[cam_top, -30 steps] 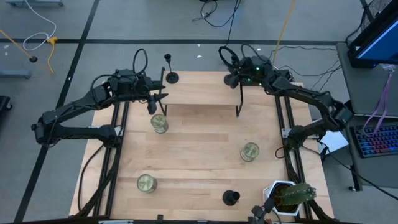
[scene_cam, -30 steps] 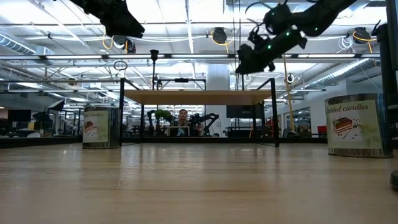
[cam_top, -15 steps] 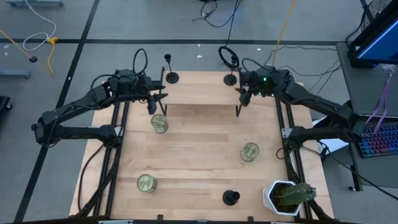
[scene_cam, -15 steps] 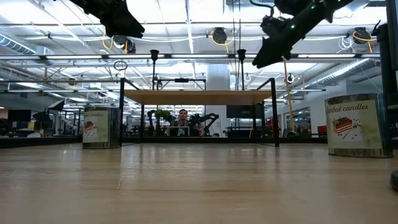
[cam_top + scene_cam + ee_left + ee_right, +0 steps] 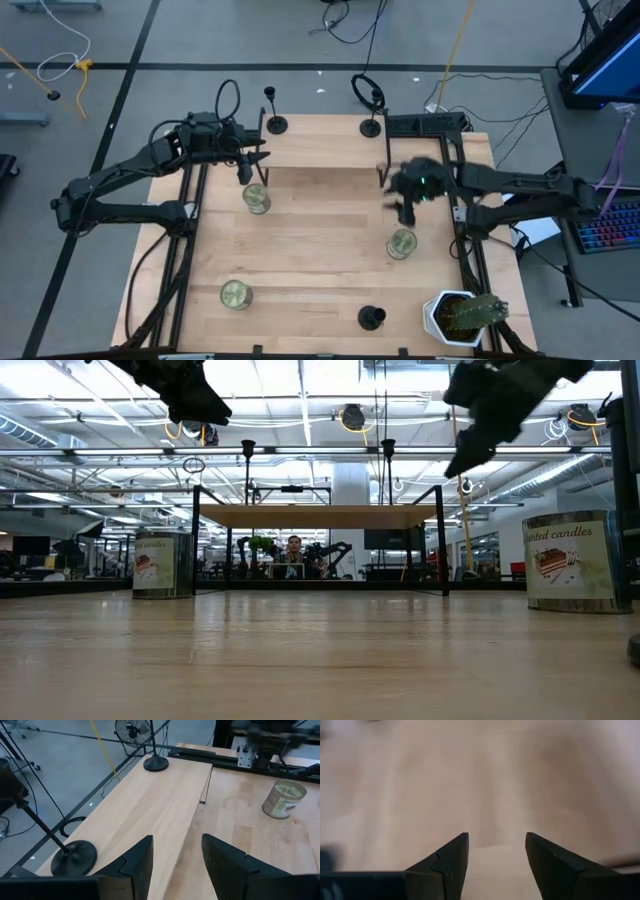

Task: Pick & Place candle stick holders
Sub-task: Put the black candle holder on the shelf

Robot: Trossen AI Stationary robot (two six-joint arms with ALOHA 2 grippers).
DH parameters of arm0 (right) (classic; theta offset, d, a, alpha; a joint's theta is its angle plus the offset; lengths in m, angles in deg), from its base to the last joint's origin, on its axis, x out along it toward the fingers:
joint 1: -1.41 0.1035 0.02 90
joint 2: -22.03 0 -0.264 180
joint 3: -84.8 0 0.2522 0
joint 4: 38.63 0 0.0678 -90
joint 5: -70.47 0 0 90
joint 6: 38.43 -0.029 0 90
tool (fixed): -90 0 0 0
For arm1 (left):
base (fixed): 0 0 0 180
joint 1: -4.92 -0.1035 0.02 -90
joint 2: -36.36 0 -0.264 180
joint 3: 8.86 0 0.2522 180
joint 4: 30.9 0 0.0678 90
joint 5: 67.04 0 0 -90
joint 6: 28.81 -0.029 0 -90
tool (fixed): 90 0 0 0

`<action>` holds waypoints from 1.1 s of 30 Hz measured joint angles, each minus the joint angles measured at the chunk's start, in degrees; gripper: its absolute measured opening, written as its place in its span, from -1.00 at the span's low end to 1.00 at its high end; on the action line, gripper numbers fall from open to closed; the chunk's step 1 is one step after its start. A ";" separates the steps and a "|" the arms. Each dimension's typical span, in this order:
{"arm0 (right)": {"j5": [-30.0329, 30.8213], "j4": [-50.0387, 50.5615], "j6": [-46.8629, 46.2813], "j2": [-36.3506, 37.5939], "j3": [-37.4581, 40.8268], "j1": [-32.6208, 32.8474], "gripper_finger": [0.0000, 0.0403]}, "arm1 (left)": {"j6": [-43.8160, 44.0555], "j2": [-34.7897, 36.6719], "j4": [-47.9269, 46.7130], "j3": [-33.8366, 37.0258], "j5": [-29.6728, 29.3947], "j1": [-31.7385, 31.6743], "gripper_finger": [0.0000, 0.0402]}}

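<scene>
Three matte-black candle stick holders show. One stands on its round base at the far left end of the raised wooden shelf. A second stands at the shelf's far right end. The third stands on the table near the front edge. My left gripper hovers open and empty by the shelf's left end; in its wrist view the left holder's base lies close by. My right gripper is open and empty above the table, in front of the shelf's right end, with only blurred wood in its wrist view.
Three candle tins stand on the table: left of centre, right of centre and front left. A cactus in a white pot stands at the front right corner. The shelf rests on thin black legs.
My right gripper has drawn away from the shelf's far right end and gone toward the table's near edge, past the shelf's front. The holder it was at stays upright on the shelf. My left arm has kept still.
</scene>
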 joint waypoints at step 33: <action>-14.54 -78.81 -11.23 -30.81 21.35 41.04 -0.10 | 6.43 0.02 0.19 0.12 -6.06 0.00 -0.13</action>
